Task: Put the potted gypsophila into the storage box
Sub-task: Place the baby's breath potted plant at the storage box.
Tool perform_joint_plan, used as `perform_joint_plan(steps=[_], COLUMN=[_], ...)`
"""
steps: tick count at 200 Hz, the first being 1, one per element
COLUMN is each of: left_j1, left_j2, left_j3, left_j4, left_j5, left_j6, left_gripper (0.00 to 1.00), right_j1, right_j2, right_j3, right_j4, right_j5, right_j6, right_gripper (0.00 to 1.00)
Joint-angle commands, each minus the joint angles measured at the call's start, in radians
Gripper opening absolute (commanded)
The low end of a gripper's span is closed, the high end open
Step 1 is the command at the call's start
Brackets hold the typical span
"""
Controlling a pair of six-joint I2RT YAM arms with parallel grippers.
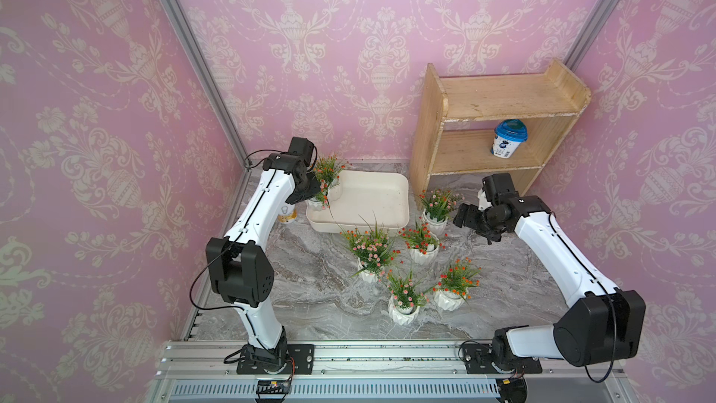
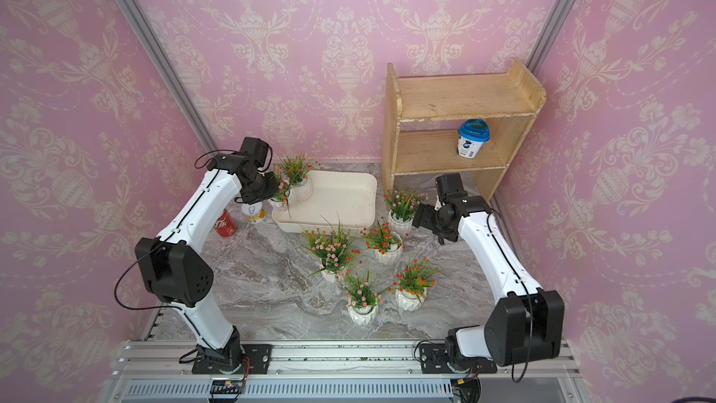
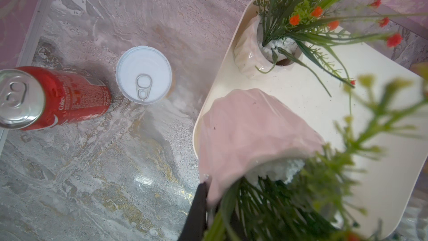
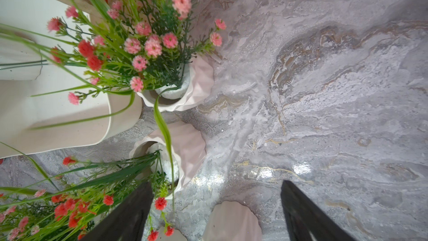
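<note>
Potted gypsophila [image 1: 317, 204]: middle left of both top views, hanging right at the left rim of the box, so it can go down inside (I cannot tell if it touches the rim).
Left gripper [image 1: 310, 192]: pinched tight on this pot's edge. One black finger [image 3: 196, 205] shows low in the left wrist view, against the pot wall.
Storage box [image 1: 387, 203]: middle of both top views, mostly bare, so there is plenty of room.
Second pot [image 3: 250, 52]: stands in the box's upper left corner, tucked out of the way.
Right gripper [image 4: 215, 183]: jaws wide, holding nothing, near the waiting pot [image 1: 436, 222] just right of the box. It looks ready for that one.
Four more pots [image 1: 403, 310]: on the table, lower middle.
Cola can [image 3: 64, 98] and white-lid can [image 3: 143, 75]: left of the box, not part of the job.
</note>
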Motion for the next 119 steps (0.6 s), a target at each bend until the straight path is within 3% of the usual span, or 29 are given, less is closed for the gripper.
perform_joint_plan(steps=[1, 119], left_j1=[0.004, 0.005], left_j2=[0.025, 0.112], left_j3=[0.045, -0.065], left_j4=[0.053, 0.126], left_j5=[0.016, 0.053], left_j6=[0.022, 0.008], left_gripper=[0.0, 0.0], right_j1=[-0.012, -0.027], right_j2=[-0.034, -0.051], right_j3=[-0.024, -0.072], right_j4=[0.005, -0.002], right_j5=[0.002, 0.005], right_j6=[-0.02, -0.013], right_gripper=[0.89, 0.89])
